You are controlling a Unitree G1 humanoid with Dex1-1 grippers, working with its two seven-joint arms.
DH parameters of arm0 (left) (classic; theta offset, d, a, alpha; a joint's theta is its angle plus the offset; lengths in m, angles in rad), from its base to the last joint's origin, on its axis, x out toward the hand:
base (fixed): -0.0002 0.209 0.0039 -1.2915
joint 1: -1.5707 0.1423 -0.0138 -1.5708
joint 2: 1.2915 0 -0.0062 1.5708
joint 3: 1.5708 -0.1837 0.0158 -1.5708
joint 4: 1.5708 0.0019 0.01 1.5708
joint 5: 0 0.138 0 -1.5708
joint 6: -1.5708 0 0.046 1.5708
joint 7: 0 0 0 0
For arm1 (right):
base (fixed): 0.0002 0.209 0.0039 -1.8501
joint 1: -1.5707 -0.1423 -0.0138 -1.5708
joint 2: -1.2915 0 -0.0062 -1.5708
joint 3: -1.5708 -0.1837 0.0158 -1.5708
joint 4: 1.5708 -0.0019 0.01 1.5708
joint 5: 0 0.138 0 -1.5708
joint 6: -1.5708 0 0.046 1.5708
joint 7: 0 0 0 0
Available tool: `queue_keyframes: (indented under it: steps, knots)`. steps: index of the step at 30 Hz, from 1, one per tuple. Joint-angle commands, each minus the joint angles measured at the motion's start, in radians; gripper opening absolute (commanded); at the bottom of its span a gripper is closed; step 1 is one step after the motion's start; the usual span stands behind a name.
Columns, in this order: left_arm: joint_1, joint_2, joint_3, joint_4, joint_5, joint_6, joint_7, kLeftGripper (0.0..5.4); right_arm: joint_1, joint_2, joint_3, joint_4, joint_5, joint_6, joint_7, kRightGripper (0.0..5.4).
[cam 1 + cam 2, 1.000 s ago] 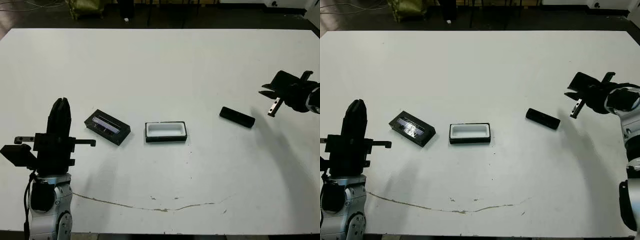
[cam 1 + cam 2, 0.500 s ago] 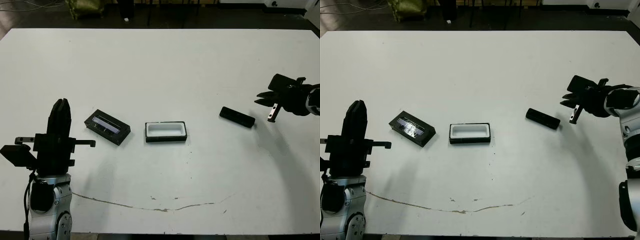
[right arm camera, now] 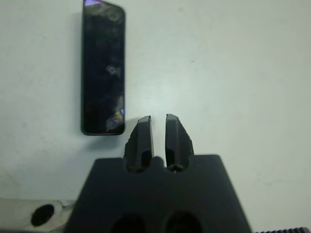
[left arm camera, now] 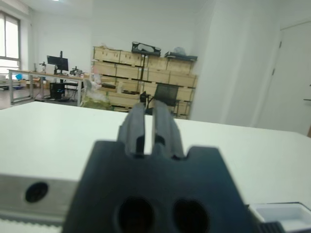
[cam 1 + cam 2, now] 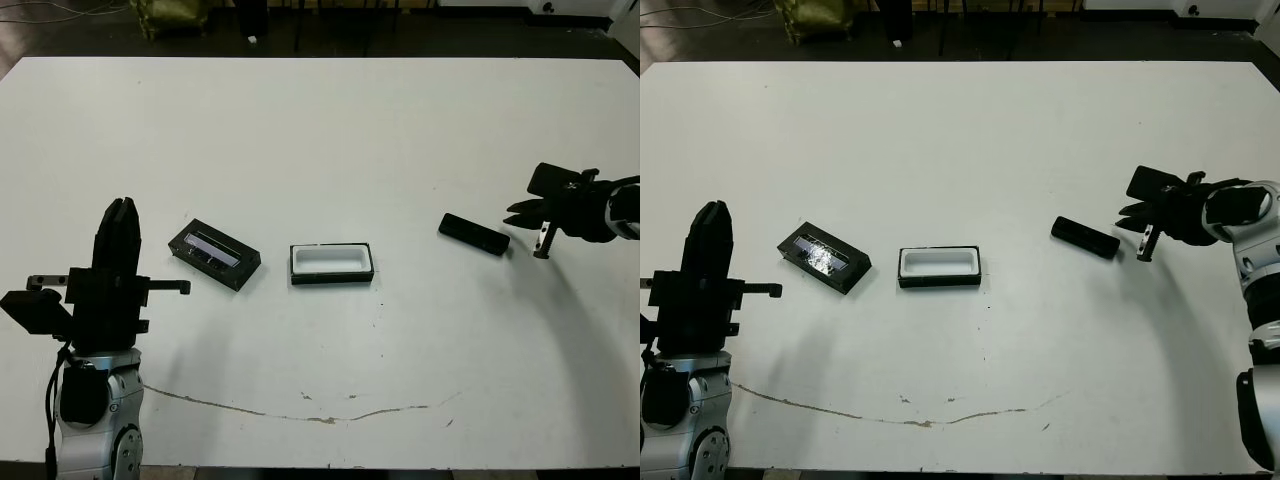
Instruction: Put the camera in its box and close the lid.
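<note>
Camera [image 5: 474, 234]: lies flat on the white counter [image 5: 330, 130], on the robot's right side, well apart from the box; nothing touches it. In the right wrist view its glossy face shows a purplish glint at one end.
Box [image 5: 332, 263]: open tray with white lining, empty, near the middle of the counter, between the lid and the camera.
Lid [image 5: 215, 253]: rests on the counter just beside the box, on its left, turned at an angle; the bluish strip faces up.
Right gripper [image 5: 527, 215]: hangs low over the counter just to the right of the camera's near end, not touching it. Fingers [image 3: 145, 138] are drawn close together with only a thin slit between them, and grip nothing.
Left gripper [image 5: 122, 232]: held pointing forward and slightly up above the counter's left front corner, well apart from the lid. Its fingers [image 4: 136, 127] stand nearly together with a narrow gap and are empty.
Counter mark [image 5: 330, 417]: a thin brownish line runs along the front of the counter.
</note>
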Motion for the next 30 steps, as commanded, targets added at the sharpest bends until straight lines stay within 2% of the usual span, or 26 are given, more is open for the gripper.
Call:
queue_keyframes:
  steps: [1, 6, 9, 13, 17, 24, 30]
  knots:
    - [0.011, 0.002, 0.001, 0.016, -0.01, 0.013, -0.008, 0.01, 0.029, 0.005, 0.003, 0.001, 0.011, 0.0, 0.013, 0.0]
    - [0.012, 0.002, 0.002, 0.012, -0.018, 0.018, -0.011, 0.01, 0.044, 0.006, 0.006, -0.016, 0.015, 0.02, 0.01, 0.0]
    - [0.018, 0.001, 0.002, 0.005, -0.017, 0.029, -0.004, 0.01, 0.057, 0.005, 0.01, -0.014, 0.012, -0.026, -0.002, 0.0]
    - [0.02, 0.0, 0.004, -0.001, -0.026, 0.035, -0.007, 0.01, 0.052, 0.017, 0.015, 0.007, 0.01, -0.005, 0.004, 0.0]
    - [0.022, 0.0, 0.003, -0.008, -0.023, 0.042, -0.003, 0.01, 0.059, 0.013, 0.033, -0.008, -0.012, -0.016, -0.009, 0.0]
    - [0.021, -0.002, 0.003, -0.009, -0.017, 0.042, 0.002, 0.01, 0.072, 0.016, 0.023, 0.009, 0.027, -0.062, 0.007, 0.0]
    - [0.015, 0.002, 0.006, 0.008, -0.02, 0.024, -0.011, 0.01, 0.081, 0.011, 0.021, -0.019, 0.047, -0.052, 0.044, 0.0]
